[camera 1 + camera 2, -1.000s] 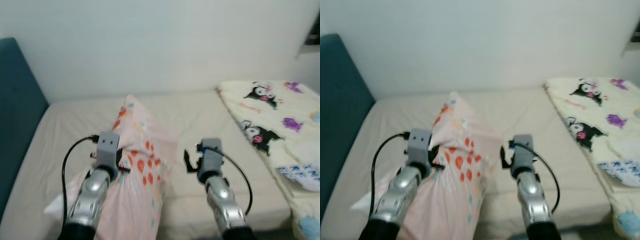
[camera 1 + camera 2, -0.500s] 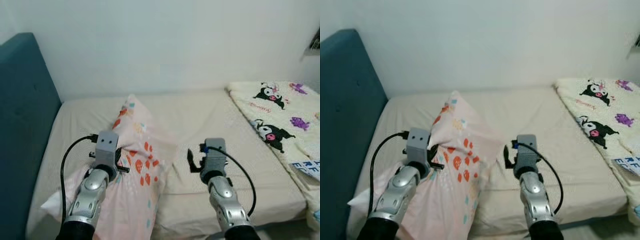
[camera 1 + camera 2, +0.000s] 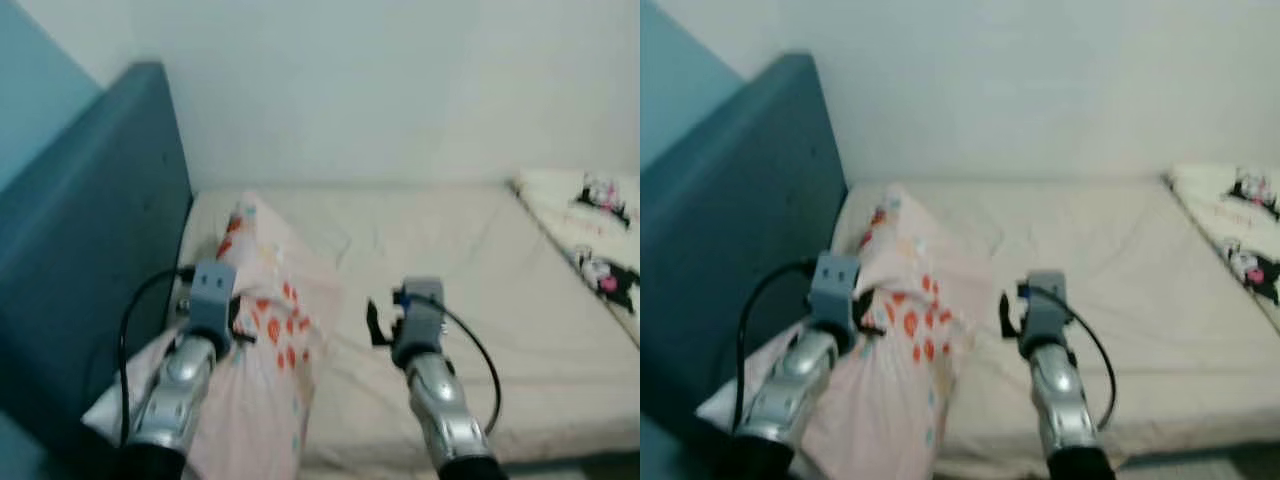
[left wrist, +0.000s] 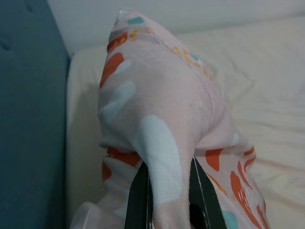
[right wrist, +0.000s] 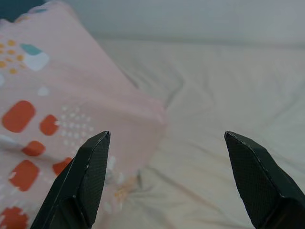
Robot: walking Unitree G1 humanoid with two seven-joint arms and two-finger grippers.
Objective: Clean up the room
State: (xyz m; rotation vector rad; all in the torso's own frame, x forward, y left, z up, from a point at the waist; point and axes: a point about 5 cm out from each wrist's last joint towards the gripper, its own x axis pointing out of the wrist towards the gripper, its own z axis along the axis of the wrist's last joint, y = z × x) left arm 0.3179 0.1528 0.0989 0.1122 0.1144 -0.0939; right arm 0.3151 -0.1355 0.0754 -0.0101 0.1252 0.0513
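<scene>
A pink pillow with orange and teal spots lies lengthwise on the left of the beige bed, close to the teal headboard. My left gripper is shut on a fold of the pillow, pinching the cloth between its black fingers. My right gripper hangs open over the sheet just right of the pillow's edge, with nothing between its fingertips. Both silver arms reach forward from the lower edge of the head views.
A cream blanket with black cartoon figures lies at the bed's far right. A plain white wall backs the bed. The middle of the mattress is bare rumpled sheet.
The head camera has swung left, bringing the teal headboard far into view and pushing the cartoon blanket to the right edge. The left gripper keeps its hold, and both grippers keep their pose relative to the pillow.
</scene>
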